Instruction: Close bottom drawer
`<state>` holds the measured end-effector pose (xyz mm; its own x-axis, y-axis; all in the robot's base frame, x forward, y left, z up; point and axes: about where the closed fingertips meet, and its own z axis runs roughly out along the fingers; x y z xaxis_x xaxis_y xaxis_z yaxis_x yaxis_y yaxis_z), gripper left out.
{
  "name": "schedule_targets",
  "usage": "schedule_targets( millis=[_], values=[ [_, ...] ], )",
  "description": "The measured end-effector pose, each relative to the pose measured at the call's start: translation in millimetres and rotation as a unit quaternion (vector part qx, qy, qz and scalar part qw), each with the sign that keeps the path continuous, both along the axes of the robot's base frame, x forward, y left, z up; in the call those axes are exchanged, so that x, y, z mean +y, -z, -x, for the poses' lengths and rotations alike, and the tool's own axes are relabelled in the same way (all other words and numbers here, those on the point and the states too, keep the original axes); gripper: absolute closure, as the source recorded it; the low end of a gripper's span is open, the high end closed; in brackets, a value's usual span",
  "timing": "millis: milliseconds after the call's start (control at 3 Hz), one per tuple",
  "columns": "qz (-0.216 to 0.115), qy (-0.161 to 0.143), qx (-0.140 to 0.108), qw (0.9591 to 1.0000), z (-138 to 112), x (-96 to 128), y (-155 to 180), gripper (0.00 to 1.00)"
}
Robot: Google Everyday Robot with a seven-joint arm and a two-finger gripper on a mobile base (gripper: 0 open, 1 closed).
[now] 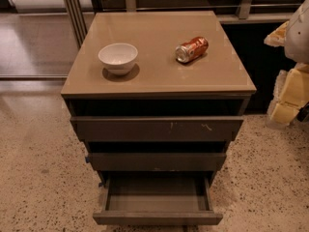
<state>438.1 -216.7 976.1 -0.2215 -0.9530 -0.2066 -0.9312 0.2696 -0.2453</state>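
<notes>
The bottom drawer [158, 218] sits at the foot of the cabinet, pulled well out towards the camera, its shallow grey box open to view behind the plain front. Above it the middle drawer [157, 161] stands slightly out, and the wider top drawer [157, 128], scratched white, a little out too. On the cabinet top [159, 79] a white bowl [118, 57] stands left and a dented orange can [191, 49] lies on its side right, well apart. The pale gripper [289, 98] hangs at the right edge, well apart from the bottom drawer; it is fully open
</notes>
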Motion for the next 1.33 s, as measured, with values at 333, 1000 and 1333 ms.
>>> schedule_targets(
  millis=[333, 1000, 1333],
  values=[
    [0.0, 0.0, 0.0, 1.0, 0.0, 0.0, 0.0, 0.0],
    [-0.039, 0.048, -0.019, 0.9979, 19.2, 7.2, 14.0, 0.0],
    [-0.135, 0.113, 0.025, 0.9841, 29.6, 16.0, 92.7, 0.0]
  ],
)
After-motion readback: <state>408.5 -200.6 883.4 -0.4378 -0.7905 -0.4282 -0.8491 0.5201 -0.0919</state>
